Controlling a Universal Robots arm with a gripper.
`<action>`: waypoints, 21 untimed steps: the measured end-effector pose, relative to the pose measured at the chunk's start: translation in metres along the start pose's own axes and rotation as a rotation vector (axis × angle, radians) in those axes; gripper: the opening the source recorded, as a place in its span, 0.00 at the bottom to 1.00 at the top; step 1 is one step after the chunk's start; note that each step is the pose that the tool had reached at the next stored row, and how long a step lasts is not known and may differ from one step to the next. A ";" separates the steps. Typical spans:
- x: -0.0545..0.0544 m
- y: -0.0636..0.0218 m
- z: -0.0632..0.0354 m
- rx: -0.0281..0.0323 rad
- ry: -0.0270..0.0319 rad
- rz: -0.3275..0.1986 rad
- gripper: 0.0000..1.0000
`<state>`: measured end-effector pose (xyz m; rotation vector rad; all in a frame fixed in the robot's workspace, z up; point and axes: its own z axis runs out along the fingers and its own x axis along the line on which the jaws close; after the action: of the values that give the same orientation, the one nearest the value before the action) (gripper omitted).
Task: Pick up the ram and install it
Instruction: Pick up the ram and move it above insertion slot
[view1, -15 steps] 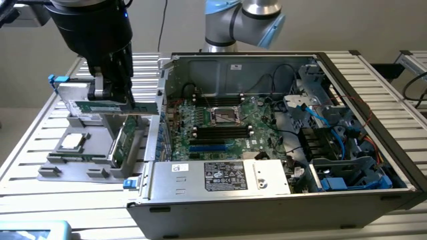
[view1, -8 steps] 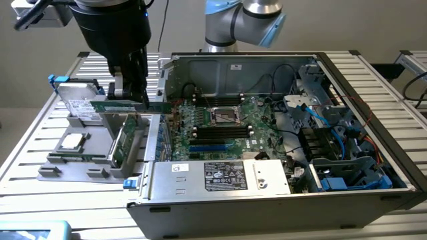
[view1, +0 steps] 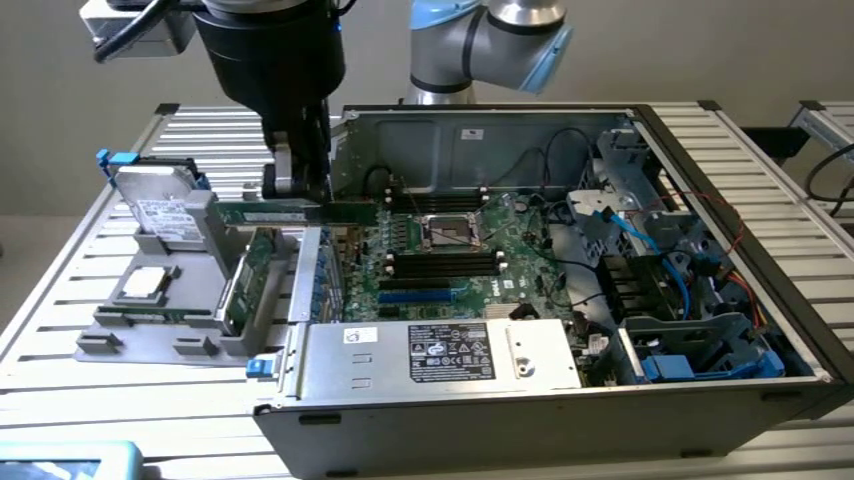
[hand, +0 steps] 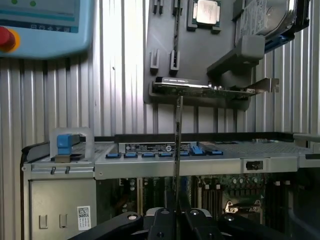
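Note:
My gripper (view1: 296, 195) is shut on the ram (view1: 350, 212), a long thin green stick held level in the air. It hangs over the left wall of the open computer case (view1: 694, 140), between the grey parts holder (view1: 147, 325) and the motherboard (view1: 527, 250). The black memory slots (view1: 447, 262) lie to the right of it and lower, apart from it. In the wrist view the ram (hand: 177, 145) appears edge-on as a thin line rising from between my fingertips (hand: 176, 222), above the case's edge.
The grey holder carries a hard drive (view1: 160, 212), a processor (view1: 144, 283) and a wider green expansion card (view1: 250, 275). A power supply (view1: 447, 352) fills the case's near side; blue cables (view1: 627, 235) run at its right. A teach pendant (hand: 45, 25) lies on the slatted table.

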<state>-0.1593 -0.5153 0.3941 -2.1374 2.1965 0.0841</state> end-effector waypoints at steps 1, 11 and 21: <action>0.000 -0.0038 0.0000 0.0009 0.0002 0.000 0.14; -0.002 -0.0472 0.0009 0.0030 0.0037 0.000 0.14; -0.011 -0.0903 0.0073 0.0033 0.0175 -0.001 0.14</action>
<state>-0.0687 -0.5064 0.3890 -2.1453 2.2038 0.0618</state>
